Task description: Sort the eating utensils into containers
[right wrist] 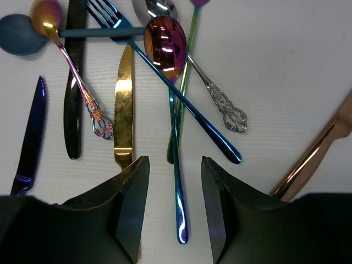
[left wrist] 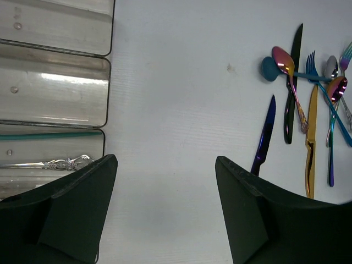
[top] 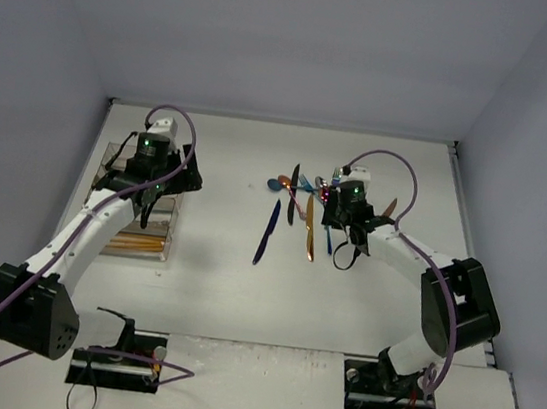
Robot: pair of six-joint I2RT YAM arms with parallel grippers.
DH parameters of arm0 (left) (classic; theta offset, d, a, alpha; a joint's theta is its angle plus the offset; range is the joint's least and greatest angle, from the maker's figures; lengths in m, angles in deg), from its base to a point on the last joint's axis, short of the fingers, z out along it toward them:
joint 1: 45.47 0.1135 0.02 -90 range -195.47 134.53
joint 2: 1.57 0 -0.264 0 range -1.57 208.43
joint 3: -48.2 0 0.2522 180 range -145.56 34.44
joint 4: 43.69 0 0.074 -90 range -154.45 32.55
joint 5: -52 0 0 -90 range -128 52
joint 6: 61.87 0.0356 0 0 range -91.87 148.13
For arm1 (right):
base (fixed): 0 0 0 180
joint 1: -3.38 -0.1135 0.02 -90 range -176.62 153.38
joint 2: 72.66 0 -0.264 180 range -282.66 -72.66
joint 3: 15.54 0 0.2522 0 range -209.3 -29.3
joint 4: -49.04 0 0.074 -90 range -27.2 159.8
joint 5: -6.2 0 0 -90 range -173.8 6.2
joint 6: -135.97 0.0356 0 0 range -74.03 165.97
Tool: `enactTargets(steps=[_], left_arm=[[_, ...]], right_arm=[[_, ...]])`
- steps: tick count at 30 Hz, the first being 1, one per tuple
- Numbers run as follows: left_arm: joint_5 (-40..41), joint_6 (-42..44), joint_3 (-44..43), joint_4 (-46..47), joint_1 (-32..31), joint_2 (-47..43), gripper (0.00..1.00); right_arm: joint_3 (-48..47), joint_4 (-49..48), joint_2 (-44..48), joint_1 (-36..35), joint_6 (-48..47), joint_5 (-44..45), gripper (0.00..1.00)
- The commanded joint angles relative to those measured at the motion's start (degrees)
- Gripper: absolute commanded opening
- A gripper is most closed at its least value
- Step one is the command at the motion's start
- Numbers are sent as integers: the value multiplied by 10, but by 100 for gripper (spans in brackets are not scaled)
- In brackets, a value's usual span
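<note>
The loose eating utensils (top: 303,208) lie in a heap at mid table. My right gripper (top: 338,211) hovers over them, open. In the right wrist view its fingers (right wrist: 175,162) straddle the blue-green handle of a spoon with an iridescent pink bowl (right wrist: 165,41) without touching it. A blue fork (right wrist: 165,77), a silver spoon (right wrist: 220,99), a gold knife (right wrist: 124,104), a black knife (right wrist: 74,82) and a blue knife (right wrist: 30,140) lie around it. My left gripper (top: 147,173) is open and empty (left wrist: 165,159) beside the clear tray (left wrist: 55,82), which holds a silver utensil (left wrist: 60,163).
A copper utensil (right wrist: 319,148) lies apart, right of the heap. The tray (top: 162,245) at the left also holds gold pieces (top: 137,243) at its near end. White walls close the table at the back and both sides.
</note>
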Motion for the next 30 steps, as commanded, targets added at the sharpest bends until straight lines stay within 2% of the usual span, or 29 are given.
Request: enactTargets(steps=[1,6,18,25,30], left_arm=[[-39,41,0,1,-9,-29,69],[-41,48,4,-2,-9,-37,69],[-55,43,0,-3,-8,-33,69],[-63,38,0,0,-6,-29,69],[-70,31,1,2,-3,-26,69]], right_arm=[[-28,-13,-32,2,5,-33,39],[-25,-11,-60,2,17,-37,34],[-19,-3,-82,2,26,-16,33],[-40,3,-42,3,-33,0,32],[-68,8,-51,7,-85,-6,31]])
